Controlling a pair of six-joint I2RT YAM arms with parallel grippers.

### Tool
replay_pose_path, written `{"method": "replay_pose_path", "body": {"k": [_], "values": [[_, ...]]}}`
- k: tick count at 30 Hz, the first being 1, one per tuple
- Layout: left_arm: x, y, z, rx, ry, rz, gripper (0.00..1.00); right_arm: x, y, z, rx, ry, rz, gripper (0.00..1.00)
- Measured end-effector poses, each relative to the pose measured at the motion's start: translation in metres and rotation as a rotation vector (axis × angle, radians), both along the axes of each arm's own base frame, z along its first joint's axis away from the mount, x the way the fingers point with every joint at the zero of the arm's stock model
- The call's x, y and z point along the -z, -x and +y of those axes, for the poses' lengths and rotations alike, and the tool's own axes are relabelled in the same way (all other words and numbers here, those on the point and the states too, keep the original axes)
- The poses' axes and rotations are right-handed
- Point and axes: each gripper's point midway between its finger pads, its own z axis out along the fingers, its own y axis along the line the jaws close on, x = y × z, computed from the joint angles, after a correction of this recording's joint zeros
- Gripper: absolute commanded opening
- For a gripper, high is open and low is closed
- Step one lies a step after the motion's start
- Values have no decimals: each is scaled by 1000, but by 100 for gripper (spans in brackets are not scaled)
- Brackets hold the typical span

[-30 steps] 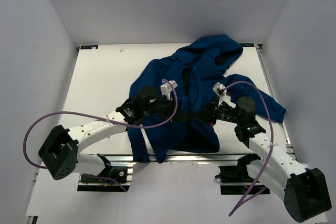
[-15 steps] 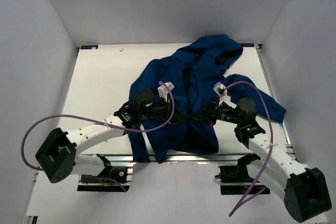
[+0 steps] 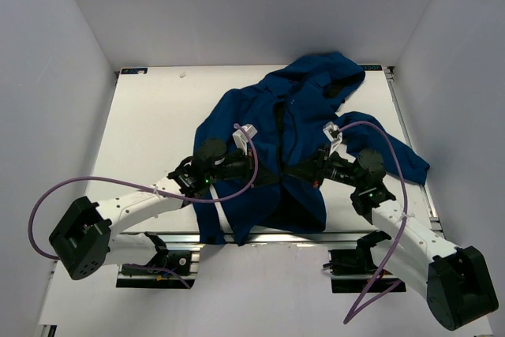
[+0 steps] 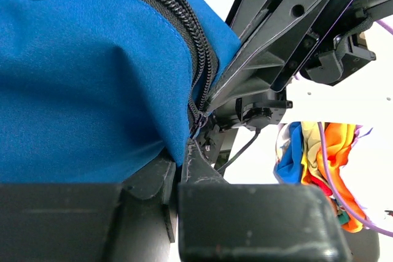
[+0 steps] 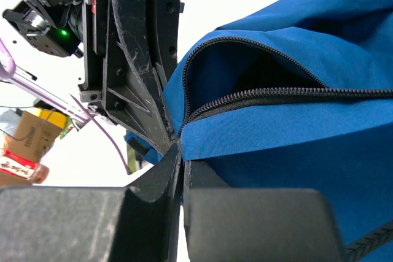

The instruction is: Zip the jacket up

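Note:
The dark blue hooded jacket [image 3: 304, 112] lies on the white table, hood at the far edge, front open along its dark zipper [image 3: 282, 128]. My left gripper [image 3: 271, 174] and right gripper [image 3: 295, 171] meet tip to tip at the zipper's lower end. In the left wrist view my left gripper [image 4: 182, 150] is shut on the blue hem next to the zipper teeth [image 4: 195, 41]. The right gripper's fingers [image 4: 270, 53] stand just beyond. In the right wrist view my right gripper [image 5: 182, 151] is shut on the other hem edge below the zipper teeth [image 5: 276, 96].
A sleeve [image 3: 394, 155] spreads right under the right arm, and another [image 3: 207, 219] hangs over the table's near edge. White walls enclose the table [image 3: 150, 124]. Off the table are colourful cloth [image 4: 319, 157] and a cardboard box [image 5: 24, 133].
My left arm's wrist and elbow have drifted left and down while its fingers stay at the zipper's bottom. The right arm has barely moved.

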Motion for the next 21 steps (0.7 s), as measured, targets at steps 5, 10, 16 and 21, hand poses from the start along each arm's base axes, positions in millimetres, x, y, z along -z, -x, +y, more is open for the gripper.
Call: {"method": "replay_pose_path", "body": {"k": [5, 10, 16, 21], "values": [[7, 2, 2, 2, -9, 8, 0, 3, 1, 1, -3, 4, 29, 0], [9, 4, 1, 6, -13, 3, 0, 6, 0, 2, -6, 24, 54, 0], [12, 4, 2, 4, -21, 9, 0, 15, -2, 2, -3, 61, 110, 11], [25, 7, 3, -1, -59, 58, 0, 26, -12, -4, 57, 111, 149, 49]]}}
